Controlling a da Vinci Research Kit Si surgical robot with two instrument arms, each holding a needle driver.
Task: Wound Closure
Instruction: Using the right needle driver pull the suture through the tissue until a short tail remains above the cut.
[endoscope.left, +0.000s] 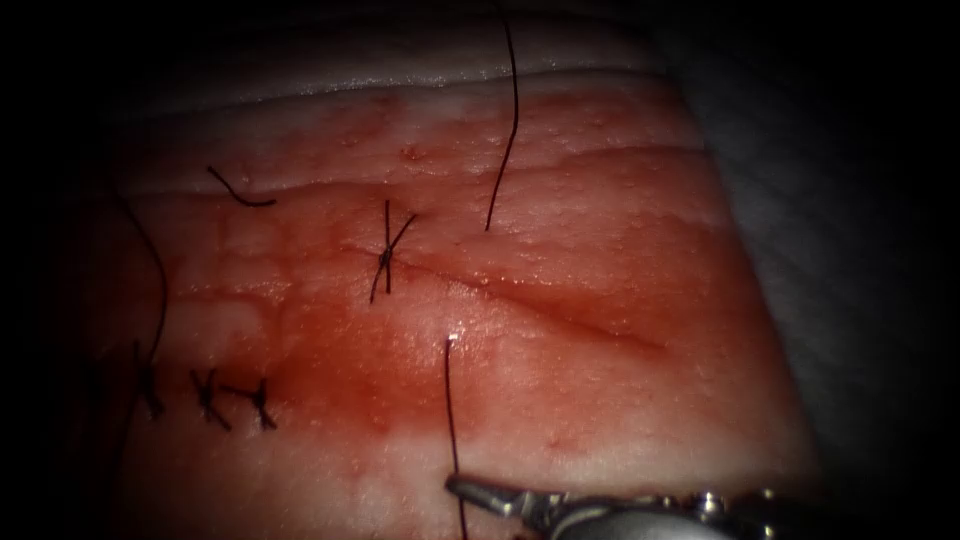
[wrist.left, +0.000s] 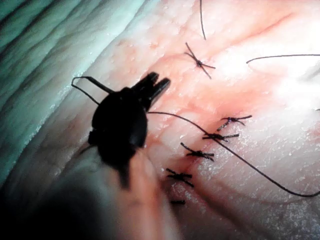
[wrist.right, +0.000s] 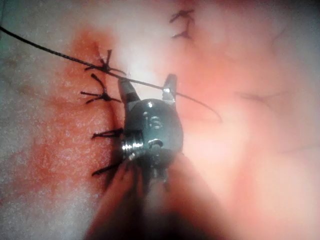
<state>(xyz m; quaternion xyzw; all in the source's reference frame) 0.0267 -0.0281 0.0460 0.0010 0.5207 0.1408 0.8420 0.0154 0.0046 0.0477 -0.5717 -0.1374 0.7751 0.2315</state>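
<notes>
Right tool (endoscope.left: 466, 488): in the right wrist view its jaws (wrist.right: 149, 87) stand spread. The thread (wrist.right: 50, 50) runs across the gap between them, and I cannot tell whether it touches either jaw. Nothing is gripped.

In the endoscope view that thread (endoscope.left: 451, 400) rises from the jaw tips to a bright point on the tissue (endoscope.left: 620, 400), just short of the cut (endoscope.left: 560, 310). At the left end of the cut sits one knot (endoscope.left: 385, 257). A second strand (endoscope.left: 510, 120) hangs down near it.

Left tool (wrist.left: 159, 81): jaws slightly parted, nothing between them. A strand (wrist.left: 240, 157) passes just below the tips and past a row of stitches (wrist.left: 199, 153).

Needle: a thin dark curve (wrist.left: 82, 80) lies behind the left tool's wrist (needle or thread, cannot tell).
</notes>
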